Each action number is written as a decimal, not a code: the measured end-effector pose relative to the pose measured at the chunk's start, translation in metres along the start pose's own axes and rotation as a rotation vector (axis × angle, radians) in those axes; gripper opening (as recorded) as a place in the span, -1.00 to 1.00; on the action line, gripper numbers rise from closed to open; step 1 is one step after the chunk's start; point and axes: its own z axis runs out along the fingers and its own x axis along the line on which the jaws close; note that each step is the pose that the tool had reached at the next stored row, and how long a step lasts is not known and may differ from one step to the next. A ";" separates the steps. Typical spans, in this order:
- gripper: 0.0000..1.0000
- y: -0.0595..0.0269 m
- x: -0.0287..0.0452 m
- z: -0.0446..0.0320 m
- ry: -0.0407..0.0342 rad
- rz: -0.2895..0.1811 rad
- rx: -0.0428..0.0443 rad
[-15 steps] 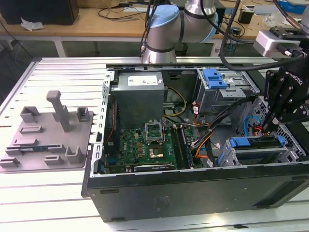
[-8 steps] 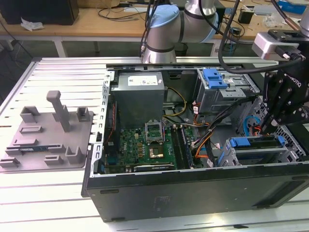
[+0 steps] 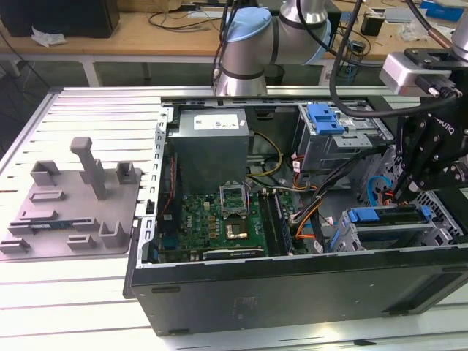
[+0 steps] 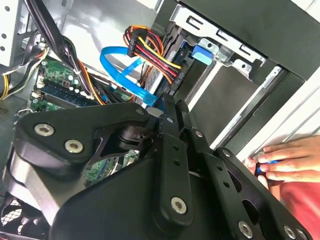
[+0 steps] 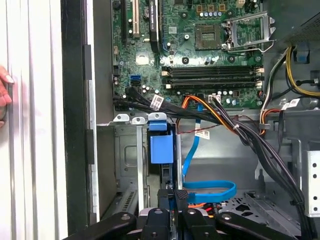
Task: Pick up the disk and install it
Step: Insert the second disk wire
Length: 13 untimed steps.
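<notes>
The disk stands on edge in the lower drive cage at the exterior view's right, its blue plastic frame running along its upper side. In the first wrist view the disk is a thin dark strip just past the cage's bright-blue latch. My black gripper hangs straight over the disk's middle. In both wrist views the gripper has its fingers drawn close together at the disk's upper edge, shut on it.
The open computer case holds a motherboard, a power supply and an upper cage with a blue latch. Coloured cables and a blue flat cable crowd the bay. A person's hand rests beside the case. A grey fixture lies at the exterior view's left.
</notes>
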 end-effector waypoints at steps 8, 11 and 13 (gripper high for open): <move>-0.68 0.0002 0.0034 0.0045 -0.0152 -0.036 0.0038; -0.68 0.0002 0.0033 0.0055 -0.0154 -0.043 0.0040; -0.68 0.0002 0.0033 0.0066 -0.0153 -0.047 0.0042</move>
